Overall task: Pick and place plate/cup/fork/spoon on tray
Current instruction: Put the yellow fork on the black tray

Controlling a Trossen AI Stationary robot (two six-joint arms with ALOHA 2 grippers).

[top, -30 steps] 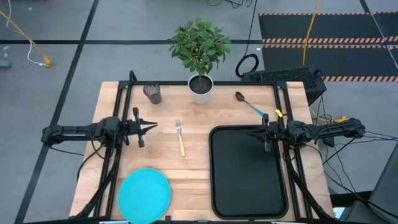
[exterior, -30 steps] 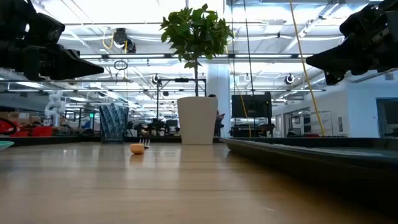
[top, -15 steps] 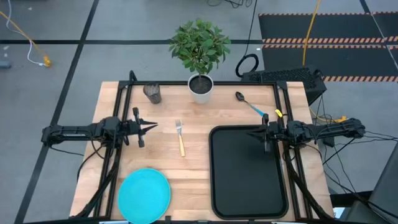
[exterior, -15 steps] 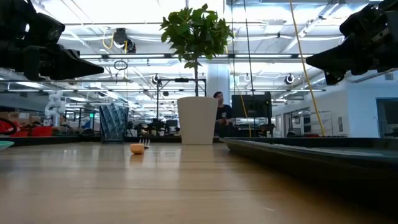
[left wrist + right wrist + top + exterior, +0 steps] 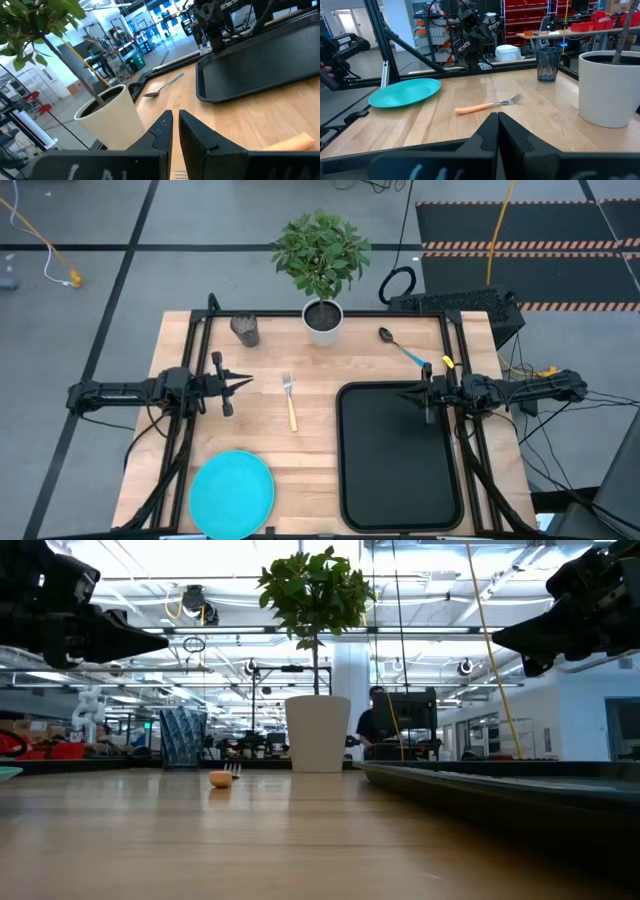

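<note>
The turquoise plate (image 5: pixel 232 492) lies flat at the table's near left. The dark tumbler cup (image 5: pixel 245 330) stands upright at the far left. The orange-handled fork (image 5: pixel 290 402) lies left of centre, tines toward the far edge. The blue-handled spoon (image 5: pixel 403 348) lies at the far right, beyond the black tray (image 5: pixel 398 455). The tray lies at the near right with nothing on it. My left gripper (image 5: pixel 248 381) hovers shut and empty, left of the fork. My right gripper (image 5: pixel 405 392) hovers shut and empty over the tray's far edge.
A white pot (image 5: pixel 323 318) with a green plant stands at the far middle edge, between the cup and the spoon. Bare wood lies between the fork and the tray. A person (image 5: pixel 378 725) shows in the room beyond the table.
My left gripper has risen slightly; my right gripper and everything on the table have kept still. The person in the room beyond the table has walked toward the right.
</note>
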